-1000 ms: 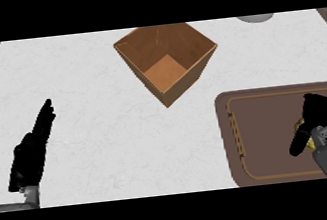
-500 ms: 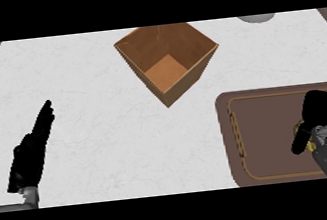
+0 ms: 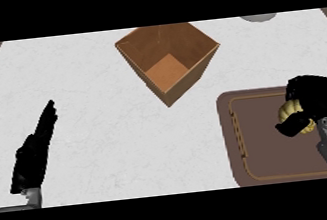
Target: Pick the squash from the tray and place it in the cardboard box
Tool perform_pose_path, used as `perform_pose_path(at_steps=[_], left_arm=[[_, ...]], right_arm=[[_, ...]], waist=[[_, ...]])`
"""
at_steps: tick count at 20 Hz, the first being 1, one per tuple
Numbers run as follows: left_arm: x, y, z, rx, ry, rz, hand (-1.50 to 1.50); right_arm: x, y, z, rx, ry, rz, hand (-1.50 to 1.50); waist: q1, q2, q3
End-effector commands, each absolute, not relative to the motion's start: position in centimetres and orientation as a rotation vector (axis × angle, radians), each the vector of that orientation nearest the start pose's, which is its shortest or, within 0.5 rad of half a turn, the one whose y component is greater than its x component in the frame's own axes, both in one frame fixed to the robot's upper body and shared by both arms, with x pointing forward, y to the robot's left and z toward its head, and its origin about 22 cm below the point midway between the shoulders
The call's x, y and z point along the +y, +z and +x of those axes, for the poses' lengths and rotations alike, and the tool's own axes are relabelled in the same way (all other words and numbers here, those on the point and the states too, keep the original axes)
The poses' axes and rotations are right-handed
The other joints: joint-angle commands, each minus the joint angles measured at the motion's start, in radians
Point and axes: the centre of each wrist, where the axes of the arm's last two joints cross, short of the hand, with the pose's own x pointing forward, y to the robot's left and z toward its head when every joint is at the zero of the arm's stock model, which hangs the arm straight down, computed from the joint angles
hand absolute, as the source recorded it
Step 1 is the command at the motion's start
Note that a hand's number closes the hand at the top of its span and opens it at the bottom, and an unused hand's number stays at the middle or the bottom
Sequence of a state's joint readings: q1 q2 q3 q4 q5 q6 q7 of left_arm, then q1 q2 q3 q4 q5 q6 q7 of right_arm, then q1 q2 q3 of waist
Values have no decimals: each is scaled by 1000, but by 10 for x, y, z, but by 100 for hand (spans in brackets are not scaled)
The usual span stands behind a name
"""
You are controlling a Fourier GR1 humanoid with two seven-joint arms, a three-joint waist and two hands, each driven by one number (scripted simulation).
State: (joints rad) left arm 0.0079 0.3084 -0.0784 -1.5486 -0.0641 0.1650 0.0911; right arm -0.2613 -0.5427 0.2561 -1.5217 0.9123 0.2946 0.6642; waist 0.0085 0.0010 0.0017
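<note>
Cardboard box (image 3: 167, 61), brown and open-topped, stands at twelve o'clock on the white counter (image 3: 109, 132), with a grey round object (image 3: 259, 17) at one o'clock by the far edge. At four o'clock the right hand (image 3: 315, 97) curls its fingers around the yellow squash (image 3: 293, 113), over the brown tray (image 3: 255, 137); only bare counter lies between tray and box. At eight o'clock the left hand (image 3: 34, 153) rests with straight fingers pressed together.

Yellow ribbed squash (image 3: 292, 112), mostly hidden, at right of frame over brown rounded tray (image 3: 253, 138) in lower right. Open cardboard box (image 3: 167, 61), brown, upright, turned cornerwise, at upper centre, well apart from tray.
</note>
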Motion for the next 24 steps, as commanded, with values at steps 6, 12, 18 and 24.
perform_pose_path(at_steps=[6, 12, 18, 24], left_arm=[[290, 10, 242, -1434, -211, 406, 0], [295, 8, 236, -1441, -196, 377, 0], [281, 17, 238, -1455, -208, 398, 0], [282, 5, 235, -1452, -201, 368, 0]], right_arm=[[-303, 98, 299, -1153, 1084, -1151, 150], [-281, 147, 308, -1534, 889, -933, 150], [-267, 189, 298, -1777, 816, -726, 150], [-213, 217, 301, -1832, 817, -643, 150]], waist=[[-9, -1, -2], [-6, -3, -2], [-12, -5, -2], [-4, -3, -2]])
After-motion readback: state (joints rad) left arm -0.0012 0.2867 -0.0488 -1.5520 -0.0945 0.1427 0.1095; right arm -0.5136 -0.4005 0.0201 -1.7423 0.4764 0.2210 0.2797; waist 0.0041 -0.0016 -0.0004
